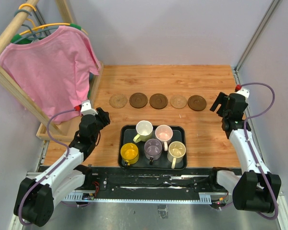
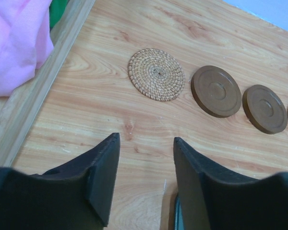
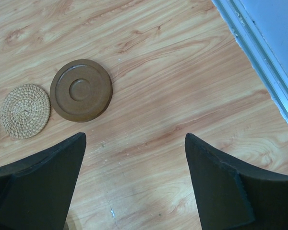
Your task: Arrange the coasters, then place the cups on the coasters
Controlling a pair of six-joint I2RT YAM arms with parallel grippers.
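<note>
Spreading under everything, the wooden worktop is carrying the whole set, with a pink shirt hanging on a rack at its far left. The black tray is sitting near the front edge between the two arms. It is holding all five cups: cream-white and pale pink behind, bright yellow, greyish purple and pale yellow-cream in front.

Beyond the tray the coasters are lying in a straight row, running cork, wood, wood, cork, wood. Each is lying apart from its neighbour, and none is bearing a cup yet.

The left hand is hovering left of the tray, fingers parted and gripping nothing. The right hand is hovering near the right-end wooden coaster, spread wide and likewise empty.

The cups are probably going to feel rigid, glazed, slick and breakable, yet light. Because they are standing close together, pinching a rim wall away from the handle is looking like the safest hold.
</note>
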